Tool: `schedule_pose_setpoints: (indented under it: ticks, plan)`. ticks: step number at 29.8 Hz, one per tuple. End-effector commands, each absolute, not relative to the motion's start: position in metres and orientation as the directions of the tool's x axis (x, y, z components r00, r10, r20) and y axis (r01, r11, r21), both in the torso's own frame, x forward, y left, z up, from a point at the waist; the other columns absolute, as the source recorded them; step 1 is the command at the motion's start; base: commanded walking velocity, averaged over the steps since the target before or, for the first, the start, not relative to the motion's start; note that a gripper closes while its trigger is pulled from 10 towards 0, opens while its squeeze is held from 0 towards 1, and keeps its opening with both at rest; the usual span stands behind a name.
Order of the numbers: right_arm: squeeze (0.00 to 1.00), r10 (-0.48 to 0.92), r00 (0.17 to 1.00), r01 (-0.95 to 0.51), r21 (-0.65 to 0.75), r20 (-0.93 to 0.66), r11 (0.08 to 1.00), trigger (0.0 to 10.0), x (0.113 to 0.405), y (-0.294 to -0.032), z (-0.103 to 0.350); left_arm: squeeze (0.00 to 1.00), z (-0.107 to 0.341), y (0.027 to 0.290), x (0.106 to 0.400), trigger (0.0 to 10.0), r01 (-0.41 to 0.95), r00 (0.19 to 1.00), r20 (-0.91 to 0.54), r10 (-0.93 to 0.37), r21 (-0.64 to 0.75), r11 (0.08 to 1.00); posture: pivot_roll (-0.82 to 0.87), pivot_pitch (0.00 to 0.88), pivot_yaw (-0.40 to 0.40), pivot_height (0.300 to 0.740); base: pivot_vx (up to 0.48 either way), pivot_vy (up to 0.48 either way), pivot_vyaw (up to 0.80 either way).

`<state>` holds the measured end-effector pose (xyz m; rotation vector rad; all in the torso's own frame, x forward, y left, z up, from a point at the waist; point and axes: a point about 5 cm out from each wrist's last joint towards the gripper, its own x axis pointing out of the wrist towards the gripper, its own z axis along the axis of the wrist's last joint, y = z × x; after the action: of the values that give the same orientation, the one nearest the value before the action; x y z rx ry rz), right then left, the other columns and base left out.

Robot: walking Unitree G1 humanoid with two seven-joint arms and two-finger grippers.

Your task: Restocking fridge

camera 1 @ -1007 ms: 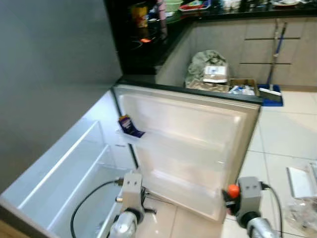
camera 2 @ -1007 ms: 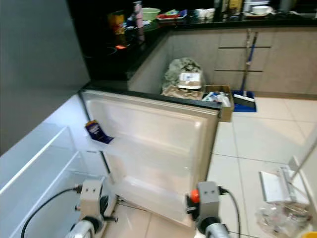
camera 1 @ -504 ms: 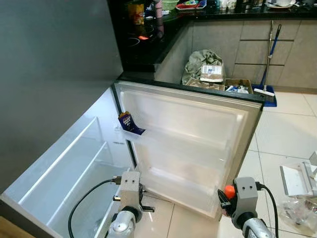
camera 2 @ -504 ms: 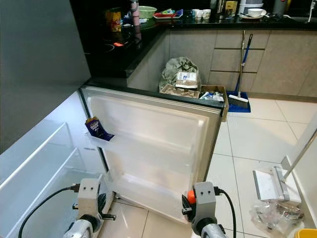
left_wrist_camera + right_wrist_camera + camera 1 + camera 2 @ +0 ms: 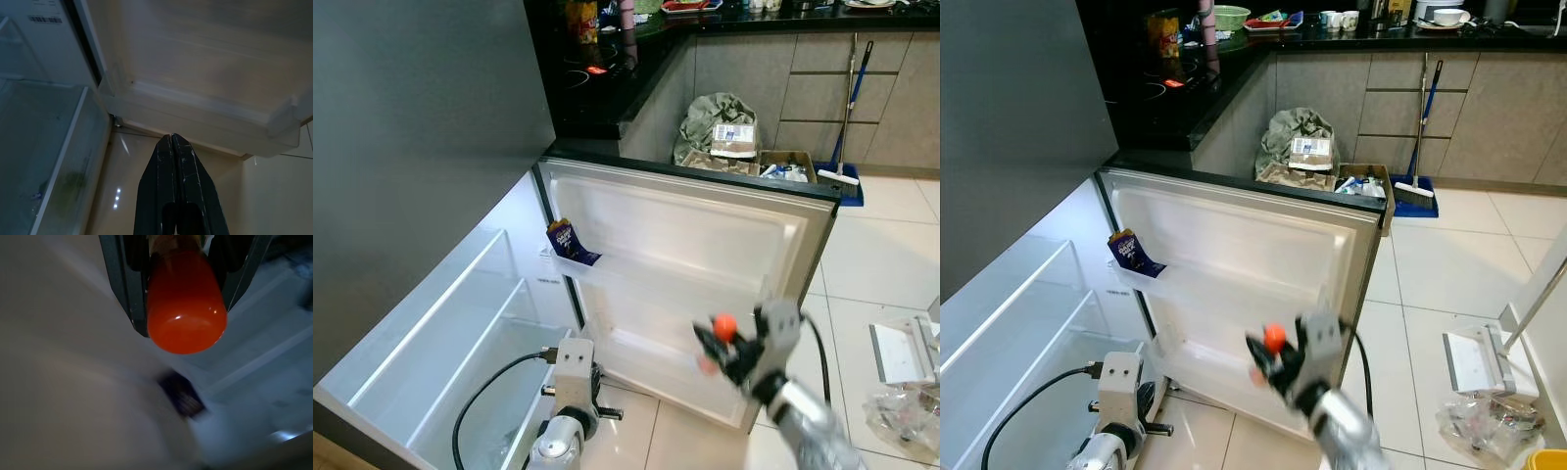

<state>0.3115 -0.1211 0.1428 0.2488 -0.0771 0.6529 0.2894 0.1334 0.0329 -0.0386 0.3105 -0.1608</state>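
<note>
One item in the door, one more on its way to the open fridge.

Restocking looks barely begun: the fridge door stands wide open with a single dark blue packet on its upper door shelf, and the clear shelves of the fridge compartment carry nothing I can make out. The right pincer is clamped on an orange-capped bottle, held in front of the door's inner face, not yet set down. The left pincer hangs low near the door's bottom corner, fingers pressed together and holding nothing. Only the bottle's cap is plain; its body sits hidden between the fingers, and the right arm is blurred.
</note>
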Motion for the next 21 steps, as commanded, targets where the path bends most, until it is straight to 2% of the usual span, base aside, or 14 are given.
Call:
schedule_pose_setpoints:
  ticks: [1,4,5,7,8,14,21]
  plan:
    - [0.00,0.653,0.747,-0.662,0.227,0.122,0.715,10.0,0.307,-0.116,0.142,0.00,0.029,0.136,0.287,10.0,0.142,0.937,-0.313,-0.157,-0.069,0.987,-0.06,0.113,0.070,0.740,0.000,0.000,0.00]
    - [0.00,0.667,0.731,-0.682,0.185,0.146,0.707,10.0,0.310,-0.115,0.154,0.00,0.030,0.136,0.287,10.0,0.142,0.937,-0.311,-0.157,-0.071,0.987,-0.06,0.113,0.068,0.740,0.000,0.000,0.00]
    - [0.00,0.656,0.729,-0.681,0.113,0.195,0.724,10.0,0.317,-0.116,0.175,0.00,0.031,0.137,0.287,10.0,0.137,0.940,-0.303,-0.153,-0.076,0.988,-0.06,0.112,0.064,0.740,0.000,0.000,0.00]
    - [0.00,0.629,0.744,-0.657,0.078,0.224,0.750,10.0,0.322,-0.119,0.189,0.00,0.032,0.137,0.288,10.0,0.130,0.944,-0.295,-0.148,-0.080,0.988,-0.06,0.112,0.064,0.740,0.000,0.000,0.00]
    - [0.00,0.594,0.778,-0.610,0.019,0.206,0.792,10.0,0.330,-0.123,0.197,0.00,0.035,0.137,0.288,10.0,0.132,0.953,-0.263,-0.153,-0.096,0.987,-0.06,0.111,0.063,0.740,0.000,0.000,0.00]
    - [0.00,0.494,0.855,-0.492,-0.056,0.159,0.869,10.0,0.344,-0.137,0.202,0.00,0.047,0.132,0.289,10.0,0.170,0.965,-0.178,-0.192,-0.135,0.976,-0.06,0.112,0.065,0.740,0.000,0.000,0.00]
    - [0.00,0.423,0.904,-0.414,-0.112,0.068,0.903,10.0,0.362,-0.147,0.187,0.00,0.058,0.127,0.294,10.0,0.212,0.966,-0.125,-0.225,-0.106,0.971,-0.06,0.114,0.065,0.740,0.000,0.000,0.00]
